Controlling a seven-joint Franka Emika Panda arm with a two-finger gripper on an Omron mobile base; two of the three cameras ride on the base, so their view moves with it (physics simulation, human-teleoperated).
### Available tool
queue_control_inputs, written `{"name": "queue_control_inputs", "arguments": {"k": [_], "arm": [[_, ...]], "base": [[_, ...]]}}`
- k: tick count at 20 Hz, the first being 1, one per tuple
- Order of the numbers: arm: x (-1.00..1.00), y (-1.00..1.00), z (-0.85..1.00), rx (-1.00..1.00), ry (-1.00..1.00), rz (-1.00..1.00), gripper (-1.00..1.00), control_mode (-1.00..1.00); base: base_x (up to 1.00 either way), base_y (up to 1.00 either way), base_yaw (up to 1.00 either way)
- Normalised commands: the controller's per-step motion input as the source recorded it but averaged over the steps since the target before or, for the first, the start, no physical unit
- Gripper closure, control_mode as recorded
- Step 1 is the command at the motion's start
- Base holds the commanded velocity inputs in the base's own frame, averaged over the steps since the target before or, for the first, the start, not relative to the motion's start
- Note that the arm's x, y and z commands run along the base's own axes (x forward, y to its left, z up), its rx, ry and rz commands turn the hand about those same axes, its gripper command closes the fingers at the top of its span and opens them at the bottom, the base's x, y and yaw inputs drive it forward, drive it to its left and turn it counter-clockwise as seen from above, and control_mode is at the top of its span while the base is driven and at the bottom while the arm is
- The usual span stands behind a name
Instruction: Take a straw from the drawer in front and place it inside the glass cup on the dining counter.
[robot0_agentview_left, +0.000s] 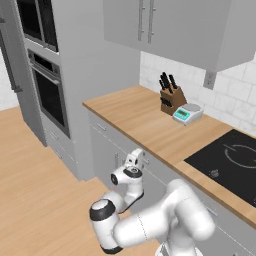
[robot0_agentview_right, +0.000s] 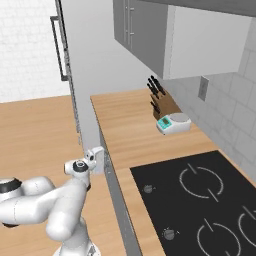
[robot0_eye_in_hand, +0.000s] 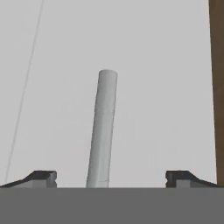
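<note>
The gripper (robot0_eye_in_hand: 111, 177) stood wide open with nothing between its fingertips (robot0_eye_in_hand: 43, 177), right up against the grey drawer front (robot0_eye_in_hand: 144, 65) under the wall worktop's front edge. The drawer's bar handle (robot0_eye_in_hand: 103, 131) sat midway between the two tips, untouched. The drawer was shut, so the straw could not be seen. On the worktop (robot0_agentview_left: 135, 117), a knife block (robot0_agentview_left: 171, 97) and kitchen scale (robot0_agentview_left: 188, 113) stood by the back wall, beside the black hob (robot0_agentview_left: 232, 162).
</note>
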Motion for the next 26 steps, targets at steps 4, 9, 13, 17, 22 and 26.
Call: {"name": "queue_control_inputs", "arguments": {"k": [4, 9, 13, 17, 22, 26], "arm": [[0.46, 0.00, -0.40, 0.00, 0.14, 0.01, -1.00, -1.00], [0.39, 0.00, -0.51, 0.00, 0.16, 0.01, -1.00, -1.00], [0.35, 0.00, -0.41, 0.00, 0.09, 0.00, -1.00, -1.00], [0.06, 0.00, -0.25, 0.00, 0.06, 0.00, 1.00, -1.00], [-0.19, 0.14, -0.05, 0.00, 0.01, 0.00, 1.00, -1.00], [-0.49, 0.42, 0.00, 0.00, 0.00, 0.00, 1.00, -1.00]], "base": [[0.00, 0.00, 0.00], [0.00, 0.00, 0.00], [0.00, 0.00, 0.00], [0.00, 0.00, 0.00], [0.00, 0.00, 0.00], [0.00, 0.00, 0.00]]}}
